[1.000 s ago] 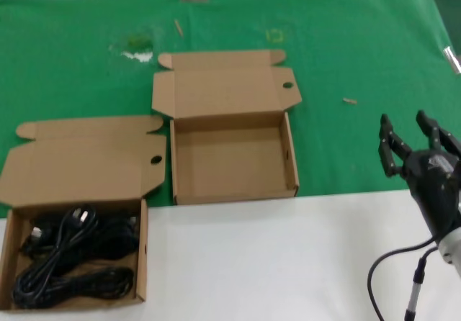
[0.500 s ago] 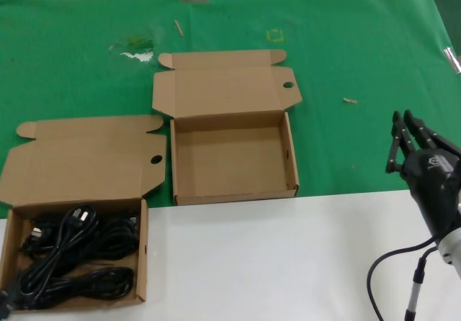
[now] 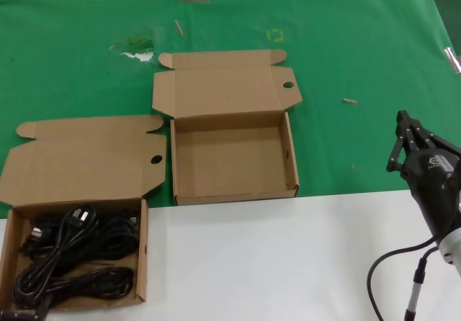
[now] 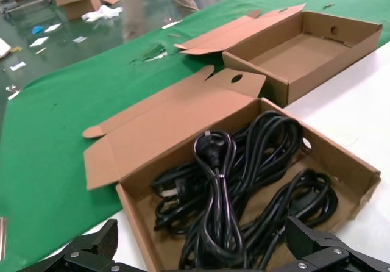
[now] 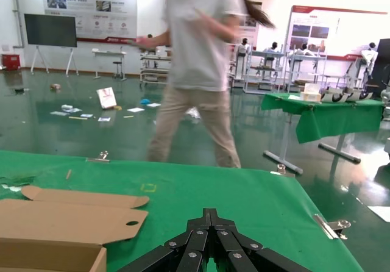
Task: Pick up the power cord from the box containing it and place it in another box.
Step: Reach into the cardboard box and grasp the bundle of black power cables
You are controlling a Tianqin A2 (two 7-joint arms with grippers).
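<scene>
Nearest to me, at the front left corner of the white tabletop (image 3: 288, 263), sits the box containing the power cords (image 3: 142, 252), its hinged lid (image 3: 83, 159) thrown back flat onto the green cloth (image 3: 360, 62). Inside lies the power cord (image 4: 219, 180), one thin black bundle among several alike, piled in loose coils with a chunky plug (image 4: 213, 149) riding on top of the heap. My left gripper (image 4: 207, 257) hovers just in front of that box, at its near edge, with its two black fingers (image 4: 91, 250) spread wide apart and touching nothing; in the head view only a dark sliver of it shows at the bottom left corner.

My right gripper (image 3: 405, 142) hangs off to the right, well apart from both boxes, above the line where the white surface meets the green cloth. Its fingertips (image 5: 210, 214) are drawn together to a point, with nothing between them. A black cable (image 3: 389, 278) loops down from that arm.

Farther back, just beside the first box's lid and to its right, stands the second box (image 3: 292, 166), an identical brown mailer resting on the green cloth with its front wall at the white edge. Its tray holds nothing, and its lid (image 3: 223, 91), with one round hole (image 3: 288, 86), lies open behind it.

Beyond the table, in the right wrist view, a person (image 5: 198, 71) in a light shirt walks across the hall floor.
</scene>
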